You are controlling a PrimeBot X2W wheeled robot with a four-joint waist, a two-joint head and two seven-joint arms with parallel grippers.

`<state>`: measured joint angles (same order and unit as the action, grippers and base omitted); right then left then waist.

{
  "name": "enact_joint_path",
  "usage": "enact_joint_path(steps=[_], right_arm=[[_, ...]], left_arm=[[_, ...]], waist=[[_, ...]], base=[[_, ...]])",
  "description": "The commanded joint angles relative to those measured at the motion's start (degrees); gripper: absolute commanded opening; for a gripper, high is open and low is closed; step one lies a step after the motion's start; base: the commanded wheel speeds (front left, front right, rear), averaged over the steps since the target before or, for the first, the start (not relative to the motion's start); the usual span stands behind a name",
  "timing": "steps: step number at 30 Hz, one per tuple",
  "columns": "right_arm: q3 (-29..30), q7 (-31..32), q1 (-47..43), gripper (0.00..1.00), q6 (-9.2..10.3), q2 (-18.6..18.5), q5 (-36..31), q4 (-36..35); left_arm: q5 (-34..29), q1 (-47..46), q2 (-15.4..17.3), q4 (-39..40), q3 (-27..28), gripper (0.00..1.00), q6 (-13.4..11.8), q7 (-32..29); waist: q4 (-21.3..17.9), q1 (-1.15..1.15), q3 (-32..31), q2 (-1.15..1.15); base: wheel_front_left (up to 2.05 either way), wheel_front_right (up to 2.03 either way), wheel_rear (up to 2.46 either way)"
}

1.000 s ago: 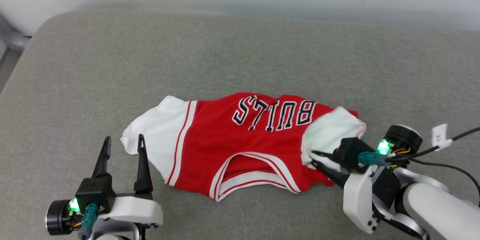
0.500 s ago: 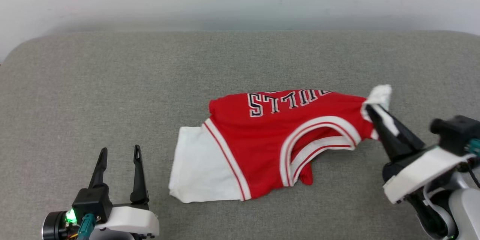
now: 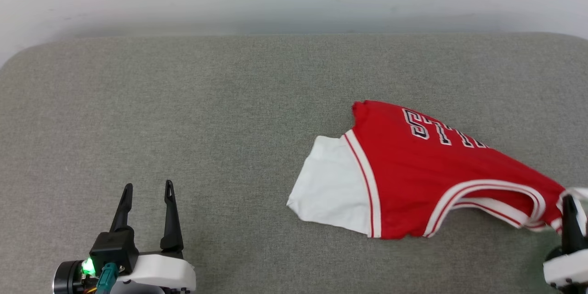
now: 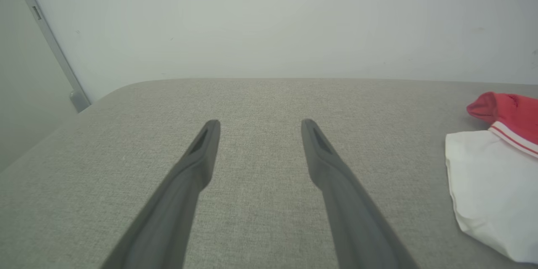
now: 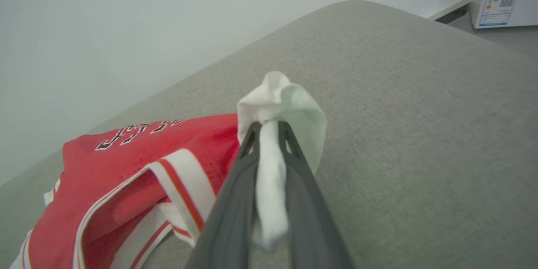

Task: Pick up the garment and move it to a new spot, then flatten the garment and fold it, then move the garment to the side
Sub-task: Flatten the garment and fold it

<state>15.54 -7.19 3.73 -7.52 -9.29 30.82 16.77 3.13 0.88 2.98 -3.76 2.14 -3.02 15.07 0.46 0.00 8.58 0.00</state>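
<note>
I find my right gripper [image 5: 267,128] with its fingers pressed together on a white sleeve [image 5: 279,101] of the garment [image 3: 413,179], the cloth bunched between and above the tips. The garment lies on the right part of the grey fabric worktop [image 3: 206,115], red body drawn toward that grip, lettering uppermost, its other white sleeve [image 3: 328,188] lying flat. My left gripper [image 3: 148,188] stands well apart at lower left, fingers spread, holding nothing.
</note>
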Motion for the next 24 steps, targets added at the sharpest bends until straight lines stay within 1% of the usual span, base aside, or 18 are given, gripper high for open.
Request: enact_joint_path(steps=[1, 7, 11, 14, 15, 16, 17, 20, 24], right_arm=[[1.92, -0.97, -1.22, 0.0, 0.06, 0.42, 0.52, 2.0], [6.06, -2.54, -3.65, 0.0, 0.08, 1.17, 1.15, 10.28], [6.75, -2.7, -4.53, 0.0, 0.08, 1.4, 0.67, 15.37], [6.41, -3.65, -3.6, 0.0, 0.09, 1.55, 1.01, 17.04], [6.27, -4.05, -3.16, 0.07, 0.09, 1.48, 1.03, 16.84], [6.14, -4.61, -2.83, 0.67, 0.08, 1.16, 0.86, 16.29], [6.3, -5.26, -2.57, 1.0, 0.08, 0.8, 0.59, 15.52], [7.15, -6.76, -2.55, 1.0, 0.05, 0.12, -0.78, 11.87], [9.74, -7.61, -3.48, 1.0, 0.06, 0.7, -4.33, 3.2]], left_arm=[[0.08, 0.24, -0.11, -0.14, 0.02, 1.0, -0.02, 0.14], [0.33, 0.64, -0.14, -0.58, -0.38, 1.0, -0.12, 0.14], [0.62, 0.88, -0.14, -0.68, -0.51, 1.0, -0.16, 0.14], [0.76, 1.11, -0.15, -0.75, -0.44, 1.0, -0.3, 0.14], [0.86, 1.14, -0.15, -0.79, -0.42, 1.0, -0.31, 0.14], [0.88, 1.14, -0.15, -0.85, -0.45, 1.0, -0.31, 0.14], [0.89, 1.21, -0.14, -0.88, -0.43, 1.0, -0.31, 0.14], [0.82, 1.41, -0.14, -1.05, -0.47, 1.0, -0.11, 0.14], [0.6, 1.71, -0.14, -0.89, -0.53, 1.0, -0.06, 0.14]], waist=[[-0.04, 0.0, -0.05, 0.0], [0.05, 0.0, -0.47, 0.0], [-0.09, 0.0, -0.63, 0.0], [-0.62, 0.0, -0.84, 0.0], [-0.8, 0.0, -0.95, 0.0], [-0.95, 0.0, -1.09, 0.0], [-1.07, 0.0, -1.26, 0.0], [-1.26, 0.0, -1.85, 0.0], [-1.34, 0.0, -2.58, 0.0]], base=[[0.0, 0.0, 0.0], [0.0, 0.0, 0.0], [0.0, 0.0, 0.0], [0.0, 0.0, 0.0], [0.0, 0.0, 0.0], [0.0, 0.0, 0.0], [0.0, 0.0, 0.0], [0.0, 0.0, 0.0], [0.0, 0.0, 0.0]])
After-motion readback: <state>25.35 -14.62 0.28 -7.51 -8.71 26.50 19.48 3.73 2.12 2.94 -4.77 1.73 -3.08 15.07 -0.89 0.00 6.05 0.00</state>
